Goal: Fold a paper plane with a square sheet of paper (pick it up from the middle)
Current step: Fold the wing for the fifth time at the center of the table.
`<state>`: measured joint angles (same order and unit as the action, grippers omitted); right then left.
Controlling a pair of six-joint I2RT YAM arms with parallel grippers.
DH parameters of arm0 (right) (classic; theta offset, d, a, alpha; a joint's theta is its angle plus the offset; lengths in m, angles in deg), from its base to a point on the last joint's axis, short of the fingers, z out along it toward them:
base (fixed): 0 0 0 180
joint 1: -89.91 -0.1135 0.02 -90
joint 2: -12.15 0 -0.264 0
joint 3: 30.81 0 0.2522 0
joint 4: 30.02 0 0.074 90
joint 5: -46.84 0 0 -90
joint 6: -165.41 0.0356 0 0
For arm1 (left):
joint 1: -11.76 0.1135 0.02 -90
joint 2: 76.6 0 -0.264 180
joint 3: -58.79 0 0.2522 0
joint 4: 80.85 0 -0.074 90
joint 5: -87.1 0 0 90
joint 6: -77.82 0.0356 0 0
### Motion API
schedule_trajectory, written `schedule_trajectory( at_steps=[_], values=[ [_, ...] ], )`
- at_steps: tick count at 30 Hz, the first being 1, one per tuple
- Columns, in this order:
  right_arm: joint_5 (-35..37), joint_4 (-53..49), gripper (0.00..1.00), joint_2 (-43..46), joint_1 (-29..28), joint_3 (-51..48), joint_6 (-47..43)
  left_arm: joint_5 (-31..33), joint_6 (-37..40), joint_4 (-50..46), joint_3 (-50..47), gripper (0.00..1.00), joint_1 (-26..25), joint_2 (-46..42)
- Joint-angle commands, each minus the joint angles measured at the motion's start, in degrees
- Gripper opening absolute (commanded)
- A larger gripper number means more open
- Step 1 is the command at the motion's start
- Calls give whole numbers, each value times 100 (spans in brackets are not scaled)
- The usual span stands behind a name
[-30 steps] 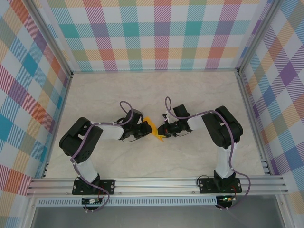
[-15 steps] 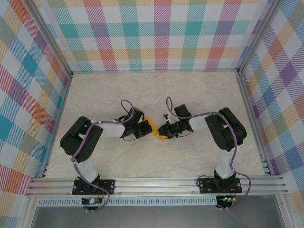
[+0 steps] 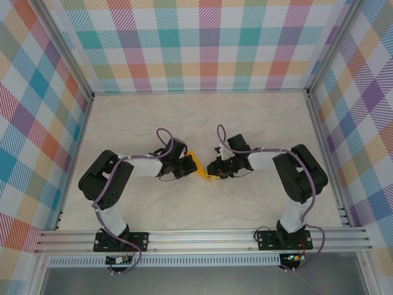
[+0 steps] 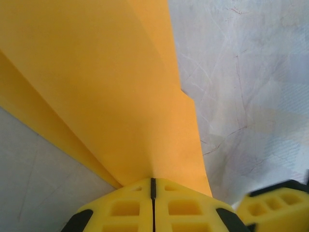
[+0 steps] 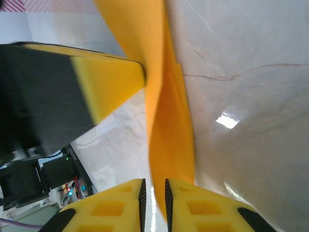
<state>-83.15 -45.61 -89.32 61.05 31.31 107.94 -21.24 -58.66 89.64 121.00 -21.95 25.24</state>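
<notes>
The left gripper (image 4: 152,187) is the anchor for this crease. Its yellow pads (image 4: 123,208) are pressed flat together with the folded sheet of paper (image 4: 106,87) pinched between them, and the orange layers fan out from its tips over the marbled table (image 4: 246,77). Just beside the left gripper, on the far side of the sheet, the right gripper (image 5: 154,188) has its fingers (image 5: 217,217) parted by a narrow slit. The sheet's lower edge sits at that slit but is not visibly clamped. My reading is that a fold is being pressed or re-gripped between the two. To do it well, the left gripper's pinch should be firm and free of twist, or the layers may slide out of register. The right gripper should open just enough to clear the edge, then draw off along the crease rather than across it. That way it neither drags the thin paper nor bumps the left gripper's tips.
</notes>
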Motion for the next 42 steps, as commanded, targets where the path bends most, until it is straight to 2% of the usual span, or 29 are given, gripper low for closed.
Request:
schedule_trajectory(
  at_steps=[1,7,17,22,42],
  values=[
    [554,-427,21,547,-80,2,-284,475,29,-632,-7,6,-4,351],
    [772,-826,16,323,-495,442,-483,465,24,-658,16,5,-10,373],
    [952,-1344,10,-386,-690,1111,-691,489,51,-781,63,5,-15,371],
    [1255,-1612,10,-405,-687,1114,-753,640,42,-981,133,5,-16,437],
    [1391,-1769,9,-362,-704,1111,-790,667,20,-1096,191,5,-21,506]
  ],
)
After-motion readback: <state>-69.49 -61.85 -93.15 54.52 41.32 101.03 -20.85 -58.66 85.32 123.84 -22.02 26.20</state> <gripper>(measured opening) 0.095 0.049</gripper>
